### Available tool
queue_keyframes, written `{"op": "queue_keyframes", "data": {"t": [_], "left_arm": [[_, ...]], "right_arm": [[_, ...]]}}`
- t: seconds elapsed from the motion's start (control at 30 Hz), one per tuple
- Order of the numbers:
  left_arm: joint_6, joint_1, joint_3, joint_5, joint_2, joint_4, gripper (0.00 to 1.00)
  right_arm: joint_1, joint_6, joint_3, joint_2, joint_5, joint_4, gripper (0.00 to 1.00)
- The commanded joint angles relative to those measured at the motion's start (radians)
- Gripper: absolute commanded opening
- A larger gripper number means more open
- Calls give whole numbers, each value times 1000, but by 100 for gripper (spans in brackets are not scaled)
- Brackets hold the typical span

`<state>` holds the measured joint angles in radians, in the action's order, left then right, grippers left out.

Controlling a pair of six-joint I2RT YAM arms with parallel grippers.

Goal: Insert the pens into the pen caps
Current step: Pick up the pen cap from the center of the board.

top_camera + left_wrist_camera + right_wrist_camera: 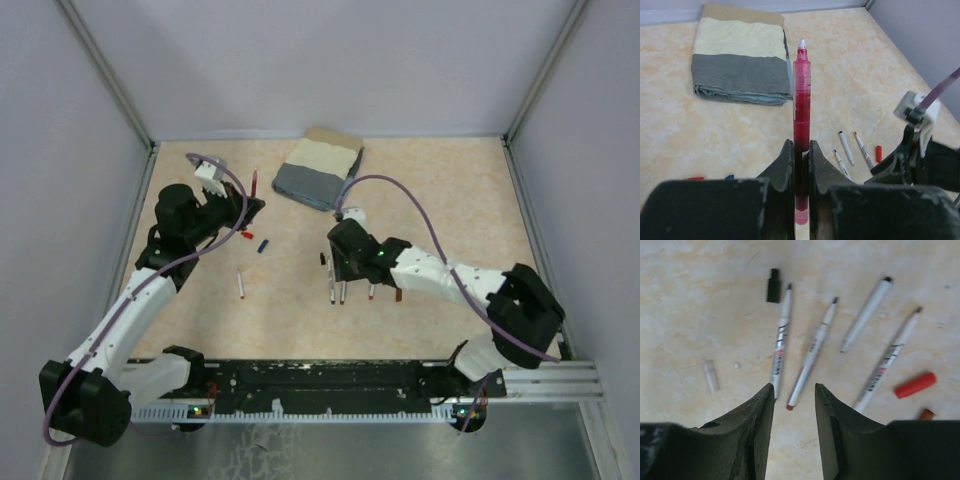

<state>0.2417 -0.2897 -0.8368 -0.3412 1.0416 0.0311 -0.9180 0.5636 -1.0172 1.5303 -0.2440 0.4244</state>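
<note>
My left gripper (800,145) is shut on a translucent red pen (801,95), which stands up out of the jaws with its white tip on top; in the top view this gripper (250,207) is at the left with the pen (254,184). My right gripper (794,392) is open and empty, low over several white pens (812,352) lying side by side; in the top view it (340,265) is mid-table. A black cap (773,286), a red cap (915,385) and a brown-red cap (926,414) lie around them. A red cap (246,235) and a blue cap (264,244) lie below the left gripper.
A folded grey-beige cloth (318,168) lies at the back centre. One white pen (241,284) lies alone between the arms. A small clear tube (710,376) lies left of the right gripper's fingers. Grey walls close in the table on three sides.
</note>
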Motion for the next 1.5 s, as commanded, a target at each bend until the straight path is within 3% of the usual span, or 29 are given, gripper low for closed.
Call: {"op": "queue_keyframes", "data": {"t": [0.0,0.2,0.4,0.63,1.1,1.47], "left_arm": [[-27,6,0,-61,6,40,0],[-52,4,-13,-146,36,39,0],[-48,4,-12,-182,42,49,0],[-48,4,-10,-173,40,49,0],[-61,4,4,-208,16,69,0],[-64,4,9,-211,5,75,0]], "right_arm": [[75,40,74,-175,-108,55,39],[148,66,158,-305,-138,121,39],[163,-21,210,-350,53,-32,40],[155,-68,161,-262,180,-84,40],[-44,12,4,-11,177,-193,40],[-101,-17,-129,188,205,-132,40]]}}
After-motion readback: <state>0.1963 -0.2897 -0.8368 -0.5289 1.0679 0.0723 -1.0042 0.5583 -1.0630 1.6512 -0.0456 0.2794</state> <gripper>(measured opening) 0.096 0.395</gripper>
